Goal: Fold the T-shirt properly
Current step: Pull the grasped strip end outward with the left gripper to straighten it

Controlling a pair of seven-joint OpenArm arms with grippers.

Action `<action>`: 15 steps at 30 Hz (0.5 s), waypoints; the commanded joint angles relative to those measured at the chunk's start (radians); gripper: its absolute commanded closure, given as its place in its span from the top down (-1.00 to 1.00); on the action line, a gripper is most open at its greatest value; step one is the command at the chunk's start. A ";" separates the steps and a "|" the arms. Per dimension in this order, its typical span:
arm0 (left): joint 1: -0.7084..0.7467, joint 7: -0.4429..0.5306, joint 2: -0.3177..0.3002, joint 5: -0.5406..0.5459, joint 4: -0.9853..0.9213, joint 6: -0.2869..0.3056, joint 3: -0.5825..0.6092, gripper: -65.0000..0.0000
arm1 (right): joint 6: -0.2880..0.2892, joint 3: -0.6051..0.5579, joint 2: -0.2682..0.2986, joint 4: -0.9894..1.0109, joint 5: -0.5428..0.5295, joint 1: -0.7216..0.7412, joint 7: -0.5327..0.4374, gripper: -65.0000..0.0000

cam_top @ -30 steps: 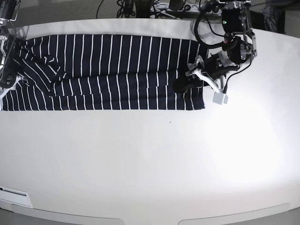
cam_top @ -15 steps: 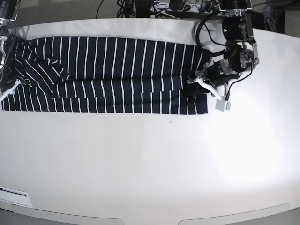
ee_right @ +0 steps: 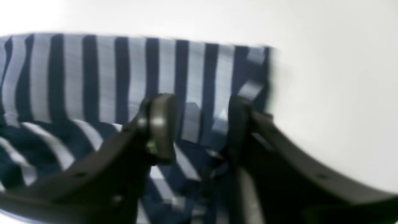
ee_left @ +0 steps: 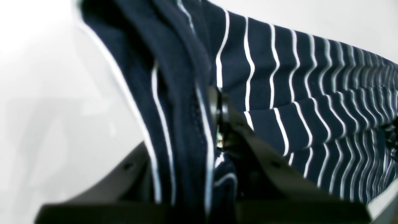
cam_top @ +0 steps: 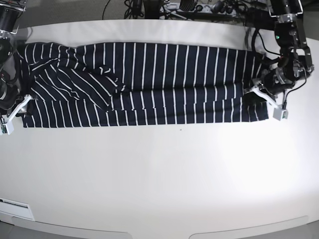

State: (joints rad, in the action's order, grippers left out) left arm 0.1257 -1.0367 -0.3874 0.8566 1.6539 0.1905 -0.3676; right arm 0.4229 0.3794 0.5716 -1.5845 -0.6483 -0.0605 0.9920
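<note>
The dark navy cloth T-shirt with thin white stripes (cam_top: 149,82) lies stretched into a long flat band across the far half of the smooth white desk (cam_top: 159,174). Stripes run crosswise, evenly spaced. Cloth soft, matte; one sleeve makes a rumpled diagonal flap near the base view's left end, its stripes slanting against the rest. A lengthwise crease line runs along the middle of the band.

Left hand (cam_top: 259,92), black with hard plastic fingers, at the shirt's end on the base view's right. Left wrist view: the hem (ee_left: 186,124) bunches in thick vertical folds between the two dark fingers, stitched edge visible; hand closed on the cloth, fabric drawn taut away from it.

Right hand (cam_top: 15,107) at the opposite end, over the shirt's corner. Right wrist view, blurred: two curved black fingers (ee_right: 158,124) stand narrowly apart with striped cloth in the gap and beneath them. They do not pinch the cloth yet.

Desk surface glossy, with a bright glare patch on the base view's right.
</note>
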 commanded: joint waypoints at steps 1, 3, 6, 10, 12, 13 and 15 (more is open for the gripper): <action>-0.022 0.016 -0.032 0.026 0.018 0.003 -0.013 -1.00 | 0.003 0.008 0.016 -0.013 -0.011 0.014 -0.019 -0.42; -0.024 0.017 -0.066 0.051 0.018 0.003 -0.023 -1.00 | 0.000 0.008 0.003 -0.013 -0.029 0.009 -0.016 -0.81; -0.024 0.013 -0.087 0.078 0.018 0.018 -0.024 -1.00 | 0.055 0.006 -0.016 -0.013 -0.150 -0.015 -0.004 -1.00; -0.024 0.012 -0.077 0.116 0.018 0.051 -0.024 -1.00 | 0.132 0.006 -0.051 -0.013 -0.216 -0.028 0.019 -1.00; -0.023 0.011 -0.075 0.124 0.018 0.053 -0.024 -1.00 | 0.127 0.005 -0.064 -0.013 -0.208 -0.035 0.034 -1.00; -0.023 0.011 -0.076 0.125 0.018 0.053 -0.024 -1.00 | 0.128 0.002 -0.065 -0.013 -0.204 -0.043 0.034 -1.00; -0.024 0.012 -0.076 0.125 0.018 0.053 -0.024 -1.00 | 0.131 -0.003 -0.068 -0.013 -0.144 -0.054 0.018 -1.00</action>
State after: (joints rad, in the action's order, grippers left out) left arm 0.1135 -1.0401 -0.4461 0.9615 1.6550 0.2375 -0.3820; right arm 0.5488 0.3714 0.4835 -1.5837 -0.7712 -0.1280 1.0267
